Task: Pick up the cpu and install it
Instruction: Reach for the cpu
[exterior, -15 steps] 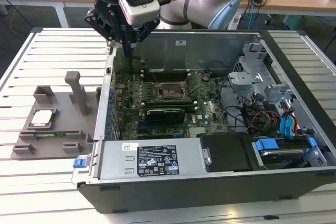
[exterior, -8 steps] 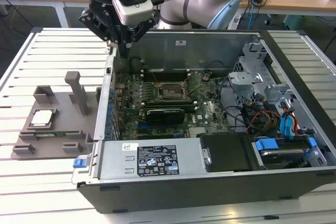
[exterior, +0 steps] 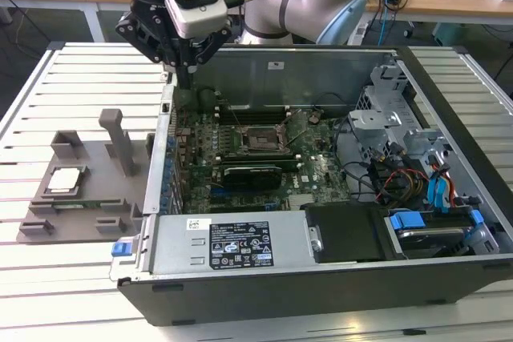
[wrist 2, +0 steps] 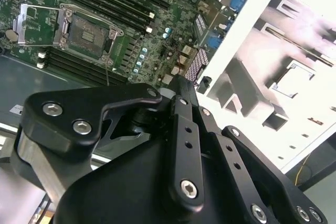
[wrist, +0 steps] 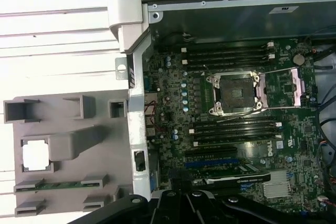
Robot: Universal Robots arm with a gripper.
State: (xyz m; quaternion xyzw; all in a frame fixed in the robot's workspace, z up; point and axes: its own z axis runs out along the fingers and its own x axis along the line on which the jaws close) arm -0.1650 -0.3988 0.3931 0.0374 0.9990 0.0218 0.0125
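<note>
- The gripper (exterior: 186, 70) hangs over the far corner of the open computer case (exterior: 296, 74), at the case wall on the exterior view's left.
- Its fingers are drawn together to a point and there is nothing between them. In the second wrist view the gripper (wrist 2: 181, 85) tapers to a single tip above the circuit board.
- The cpu (exterior: 66, 179) lies flat in a square recess of the grey tray (exterior: 88, 198), outside the case, on the exterior view's left.
- The cpu is well apart from the gripper and nothing touches it.
- In the first wrist view the cpu (wrist: 35, 156) is a pale square in the tray (wrist: 68, 145), with a thin green strip resting in the holders just beside it.
- An upright post (exterior: 120, 138) rises from the tray between the cpu and the case wall.
- The tray and the case both sit on a white slatted surface (exterior: 80, 86).
- Inside the case, the socket (exterior: 260, 140) sits near the middle of the green circuit board (exterior: 321, 174).
- In the first wrist view the socket (wrist: 233, 92) is uncovered, with a dark centre, and its metal hold-down frame (wrist: 294, 85) is swung open beside it.
- Long dark memory slots (wrist: 231, 56) run along both sides of the socket.
- A grey metal box with a black label (exterior: 232, 242) fills the near side of the case in the exterior view.
</note>
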